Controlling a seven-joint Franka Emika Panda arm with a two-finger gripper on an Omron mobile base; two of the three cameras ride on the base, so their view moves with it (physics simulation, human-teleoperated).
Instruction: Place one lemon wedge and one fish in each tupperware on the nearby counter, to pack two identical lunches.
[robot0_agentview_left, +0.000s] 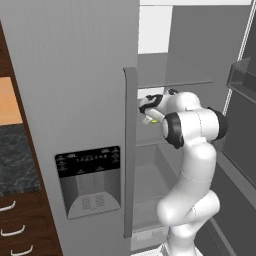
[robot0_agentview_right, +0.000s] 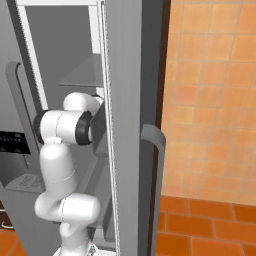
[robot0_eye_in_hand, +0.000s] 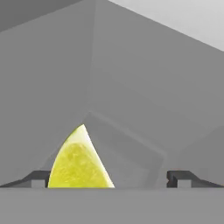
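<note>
A yellow lemon wedge (robot0_eye_in_hand: 78, 162) stands point-up on a grey fridge shelf, right in front of the hand camera. My gripper (robot0_eye_in_hand: 110, 178) is open around it, and the wedge sits close to the left fingertip (robot0_eye_in_hand: 38, 178) with a wide gap to the right one. From the left base view the gripper (robot0_agentview_left: 149, 114) reaches into the open fridge at mid height, with a sliver of the lemon wedge (robot0_agentview_left: 154, 121) under it. A strip of the dark speckled counter (robot0_agentview_left: 15, 160) shows at the far left. The fish and the tupperware are out of view.
The fridge's left door (robot0_agentview_left: 75, 75) is shut, with a dispenser panel (robot0_agentview_left: 89, 182) and a tall handle (robot0_agentview_left: 130, 150) beside my hand. The right door (robot0_agentview_right: 130, 100) stands open next to the arm. Glass shelves (robot0_agentview_left: 175, 82) and a door bin (robot0_agentview_left: 242, 75) surround the arm. Brown drawers (robot0_agentview_left: 15, 230) lie under the counter.
</note>
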